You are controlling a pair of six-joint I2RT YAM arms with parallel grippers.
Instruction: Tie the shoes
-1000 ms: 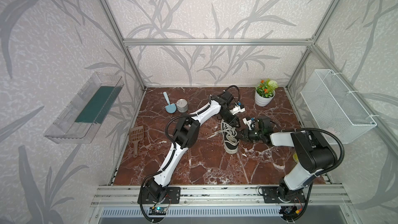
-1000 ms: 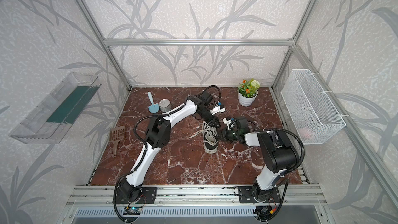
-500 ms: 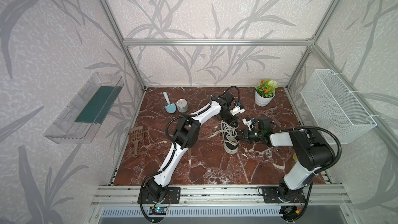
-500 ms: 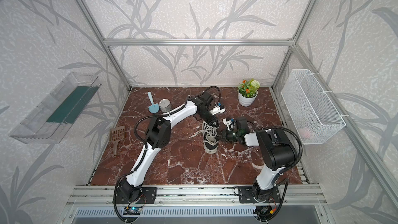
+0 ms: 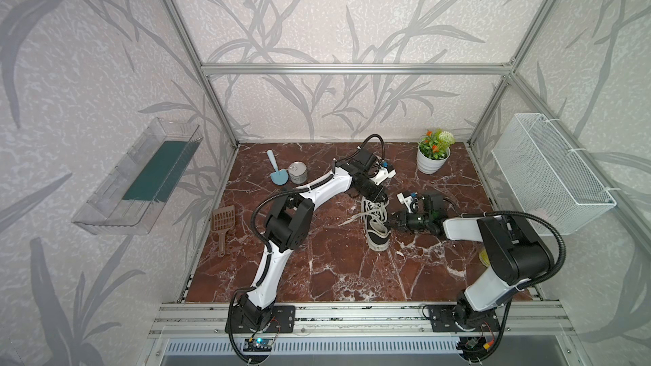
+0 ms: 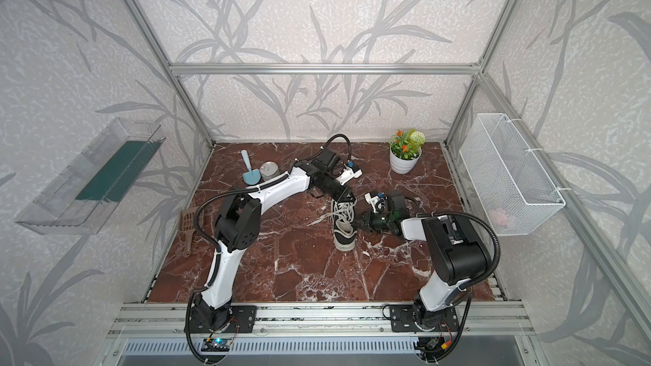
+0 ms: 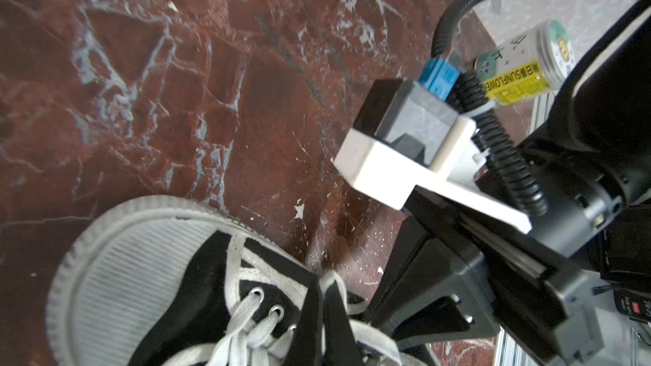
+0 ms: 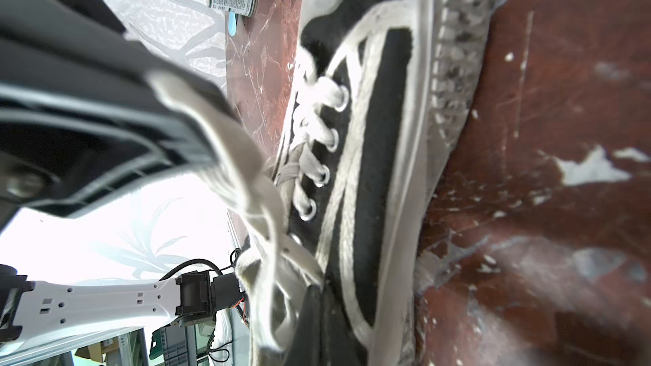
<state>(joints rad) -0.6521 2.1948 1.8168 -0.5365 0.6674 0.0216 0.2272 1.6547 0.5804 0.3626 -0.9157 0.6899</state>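
The shoe (image 5: 377,230) (image 6: 344,228), a black canvas sneaker with white sole and toe cap, lies mid-table with its toe toward the back. Its white laces (image 5: 374,211) are loose over the tongue. My left gripper (image 5: 381,199) (image 6: 348,197) reaches in from the toe end; in the left wrist view it (image 7: 321,281) is shut on a white lace (image 7: 334,275). My right gripper (image 5: 390,224) (image 6: 357,223) sits at the shoe's right side. In the right wrist view it (image 8: 317,290) is shut on a lace strand (image 8: 260,227) beside the eyelets.
A potted plant (image 5: 432,161) stands at the back right. A tin can (image 5: 297,172) and a blue scoop (image 5: 276,172) are at the back left, a brown slotted scoop (image 5: 222,220) at the left edge. A wire basket (image 5: 549,177) hangs on the right wall.
My left gripper has closed on the lace at the toe end. The right gripper stays shut on its strand, and both arms and the shoe have barely moved.
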